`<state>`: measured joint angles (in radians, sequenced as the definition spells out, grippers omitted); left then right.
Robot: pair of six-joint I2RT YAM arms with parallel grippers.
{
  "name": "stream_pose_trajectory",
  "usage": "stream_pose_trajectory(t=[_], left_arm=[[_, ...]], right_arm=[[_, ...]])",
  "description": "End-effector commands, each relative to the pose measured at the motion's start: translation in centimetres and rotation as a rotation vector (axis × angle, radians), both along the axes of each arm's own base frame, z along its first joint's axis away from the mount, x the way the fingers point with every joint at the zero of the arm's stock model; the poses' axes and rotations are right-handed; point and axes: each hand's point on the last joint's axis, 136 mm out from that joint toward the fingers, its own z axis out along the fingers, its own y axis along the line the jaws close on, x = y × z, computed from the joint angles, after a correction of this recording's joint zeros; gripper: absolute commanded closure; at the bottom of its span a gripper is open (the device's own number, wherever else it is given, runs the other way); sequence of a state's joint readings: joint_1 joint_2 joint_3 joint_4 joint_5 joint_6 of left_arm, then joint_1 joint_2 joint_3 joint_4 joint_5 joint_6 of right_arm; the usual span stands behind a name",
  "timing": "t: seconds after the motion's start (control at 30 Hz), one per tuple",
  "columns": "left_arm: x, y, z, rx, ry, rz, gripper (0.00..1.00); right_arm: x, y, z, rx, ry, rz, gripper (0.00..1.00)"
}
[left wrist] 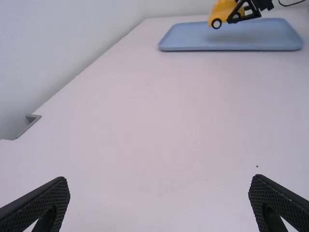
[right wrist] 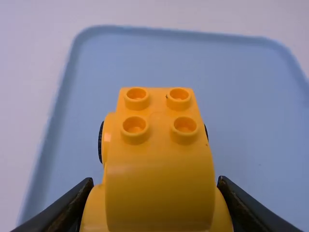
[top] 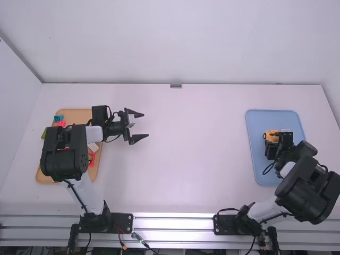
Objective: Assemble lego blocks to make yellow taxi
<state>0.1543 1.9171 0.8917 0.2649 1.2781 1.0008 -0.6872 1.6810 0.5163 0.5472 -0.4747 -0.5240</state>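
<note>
Pinching the yellow taxi [right wrist: 159,169] by its two sides, the right gripper [top: 271,142] has its black fingers squeezed up against it. The taxi is over the blue tray [top: 251,141], on the right side of the white table [top: 186,154]. In the left wrist view, it is up off the tray's floor, with a soft shadow under it. In the right wrist view, four round bumps are on top of it, two and two, and a bit of black wheel pokes out on each side. The left gripper [top: 144,125] is spread wide, with nothing between its fingers, over the left part of the table. Its arm goes across the tan tray [top: 79,113]. That tray has a teal block [top: 58,118] near one corner, a red block [top: 61,124] just beside it, and a pale block [top: 94,146] by the arm.
</note>
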Motion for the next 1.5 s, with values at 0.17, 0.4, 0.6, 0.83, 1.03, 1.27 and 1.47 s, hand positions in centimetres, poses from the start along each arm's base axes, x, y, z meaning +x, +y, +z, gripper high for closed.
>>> stream_pose_trajectory(t=[0.17,0.4,0.6,0.83,1.03,1.27,1.47], left_arm=[[-0.6,-0.3,0.3,-0.019,0.029,-0.010,0.01],[-0.7,-0.4,0.3,-0.021,0.039,-0.010,0.01],[-0.7,-0.3,0.3,-0.023,0.045,-0.008,0.01],[0.5,-0.1,1.3,-0.088,0.156,0.048,0.01],[3.1,-0.4,1.8,-0.083,0.232,0.186,0.01],[5.7,-1.8,2.8,-0.003,0.281,0.441,0.01],[5.1,-1.6,4.2,0.110,0.303,0.626,0.01]], right_arm=[[0.3,0.2,-0.3,-0.074,0.049,-0.041,0.34],[-0.2,-0.2,-0.8,-0.070,0.078,-0.062,0.29],[0.2,-0.4,0.0,-0.059,0.050,-0.088,0.01],[0.8,-0.8,3.3,-0.077,-0.015,-0.172,0.01],[0.6,1.9,6.7,-0.099,-0.006,-0.128,0.01],[1.3,7.3,10.2,-0.069,0.064,0.016,0.01],[2.3,13.2,11.9,-0.075,0.091,0.174,0.01]])
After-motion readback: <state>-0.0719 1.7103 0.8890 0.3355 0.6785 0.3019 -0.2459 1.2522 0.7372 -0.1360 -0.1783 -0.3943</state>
